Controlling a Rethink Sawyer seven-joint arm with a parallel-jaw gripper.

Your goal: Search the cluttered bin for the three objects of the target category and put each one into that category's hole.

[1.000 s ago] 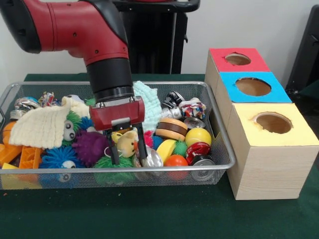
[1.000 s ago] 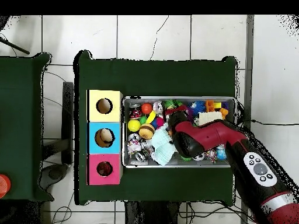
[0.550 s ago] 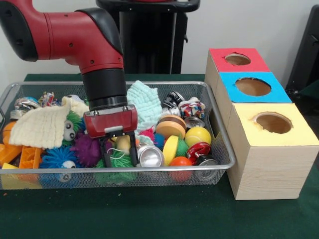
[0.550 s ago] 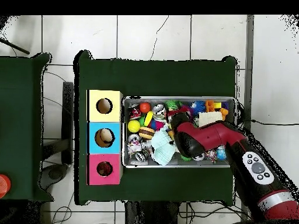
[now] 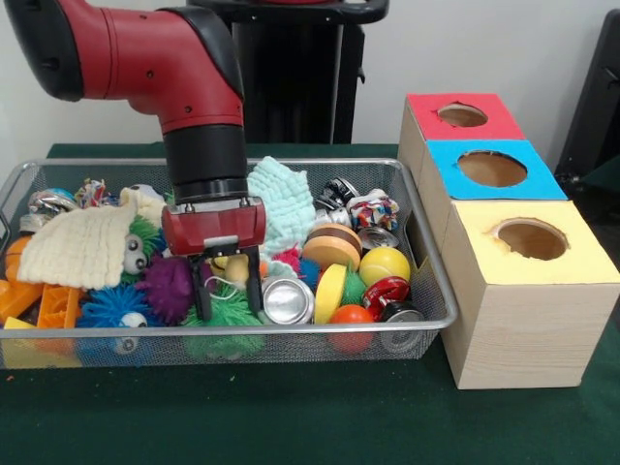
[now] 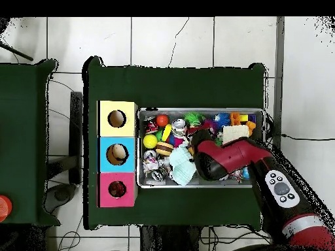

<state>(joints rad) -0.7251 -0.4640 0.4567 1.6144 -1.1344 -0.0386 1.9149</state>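
1 wire bin [image 5: 426, 262], 3 holes [image 5: 531, 238], 3 boxes [image 5: 528, 320].

Gripper [image 5: 229, 294]: fingers apart, reaching down into the bin [image 5: 426, 281], straddling a green fuzzy toy [image 5: 229, 310].
Can [image 5: 288, 300]: silver, just right of the fingers.
Purple toy [image 5: 172, 286]: just left of the fingers.
Cloth [image 5: 77, 247]: cream, at the bin's left.
Boxes: red [image 5: 455, 136], blue [image 5: 489, 184], yellow [image 5: 528, 291], each with a hole, right of the bin.

Green table cloth [image 5: 291, 417], tiled floor [image 6: 170, 39]
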